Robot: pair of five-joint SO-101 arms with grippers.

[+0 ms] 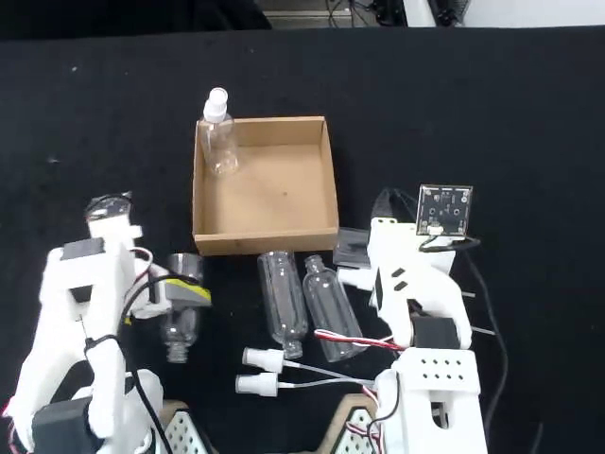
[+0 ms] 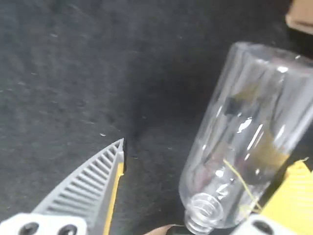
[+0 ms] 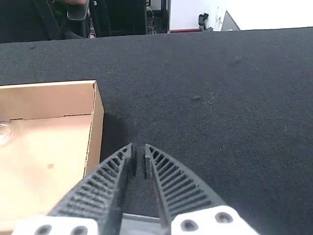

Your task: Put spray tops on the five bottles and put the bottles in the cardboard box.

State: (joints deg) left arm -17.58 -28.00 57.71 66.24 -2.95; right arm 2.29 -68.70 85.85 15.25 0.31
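High view: one capped bottle point(image 1: 219, 142) stands in the cardboard box point(image 1: 265, 241); four bare bottles point(image 1: 283, 301) and the loose spray tops point(image 1: 263, 359) lie on the desk point(image 1: 492, 113) (most of the job is left). Left wrist view: left gripper point(image 2: 205, 161) released, one bare bottle point(image 2: 244, 132) between its jaws, against the yellow one. Right wrist view: right gripper point(image 3: 138, 152) clenched on nothing, box point(image 3: 95, 122) just beside its tips.

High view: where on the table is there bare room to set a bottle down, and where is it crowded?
Bare: the cloth left of the cardboard box, the strip behind it, the cloth right of it, and the box floor beside the capped bottle. Crowded: in front of the box, where open bottles and spray tops lie close together.
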